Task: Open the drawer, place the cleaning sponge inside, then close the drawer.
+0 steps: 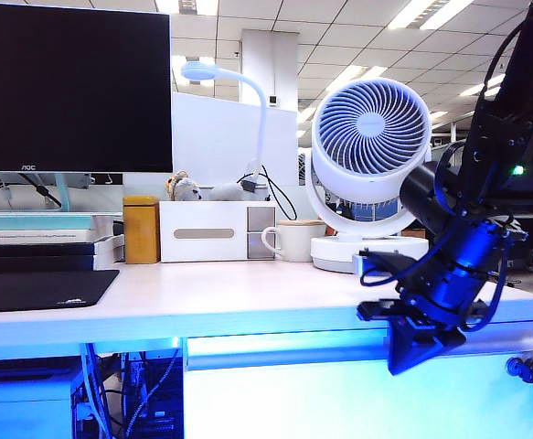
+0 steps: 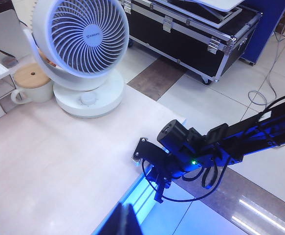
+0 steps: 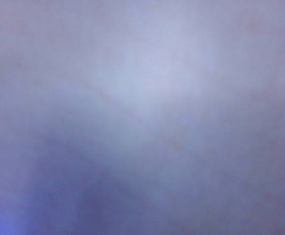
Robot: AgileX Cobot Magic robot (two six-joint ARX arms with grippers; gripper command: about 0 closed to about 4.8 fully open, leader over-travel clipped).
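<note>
The drawer (image 1: 339,398) is a wide blue-lit white front under the desk edge, with a small black knob (image 1: 525,369) at its right end. It looks closed. My right gripper (image 1: 401,364) points down and left, its shut tip against the drawer's top lip, well left of the knob. From above, the right gripper (image 2: 158,196) hangs just past the desk edge over the lit lip (image 2: 141,192). My left gripper (image 2: 125,221) is nearly shut, most likely on something thin, above the desk's front edge. The right wrist view is a blue blur. The cleaning sponge is out of view.
On the desk (image 1: 248,293) stand a white fan (image 1: 368,165), a mug (image 1: 295,240), a white organizer box (image 1: 204,231), an orange-yellow box (image 1: 141,229), a lamp and a monitor (image 1: 69,87). A black mat (image 1: 37,288) lies at the left. Cables hang under the desk's left side.
</note>
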